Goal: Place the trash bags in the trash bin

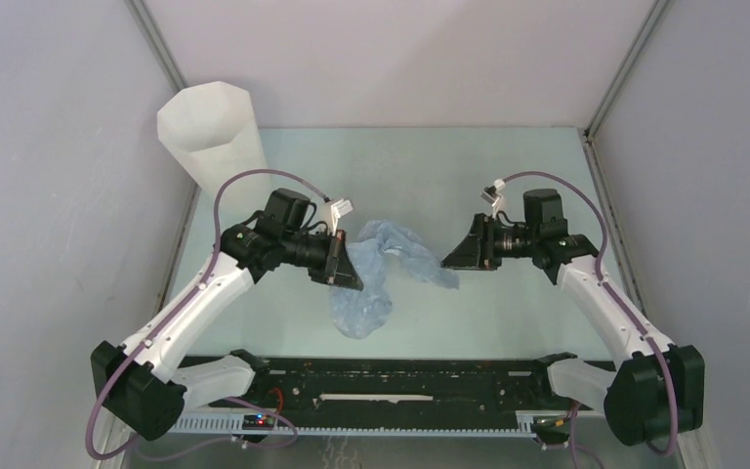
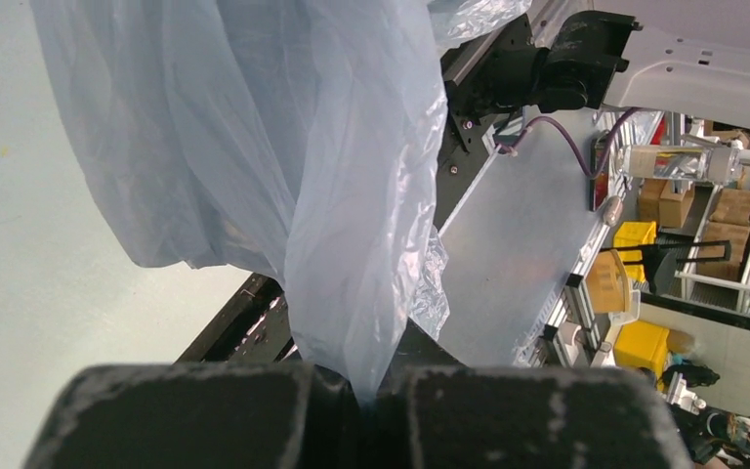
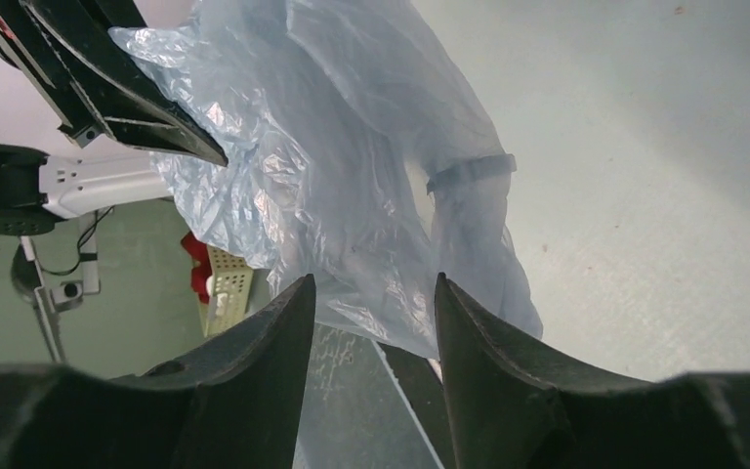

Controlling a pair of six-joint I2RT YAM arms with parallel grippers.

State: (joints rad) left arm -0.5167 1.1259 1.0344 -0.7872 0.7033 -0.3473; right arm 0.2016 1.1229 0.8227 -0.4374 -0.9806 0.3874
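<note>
Pale green counter (image 1: pixel 508 176) lies open around the bag (image 1: pixel 391 256), which hangs mid-counter, pinched in the left gripper (image 2: pixel 366 386) and stretching rightward to the spread, empty right gripper (image 3: pixel 376 283), while the bin (image 1: pixel 210 132) stands in the far-left corner, nearer the left arm.

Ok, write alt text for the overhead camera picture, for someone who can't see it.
The left gripper pinches a crumpled pale blue plastic bag at the middle of a pale green table, while the right gripper, jaws apart, points at the bag's other side. A tall white faceted bin stands at the far left corner.
</note>
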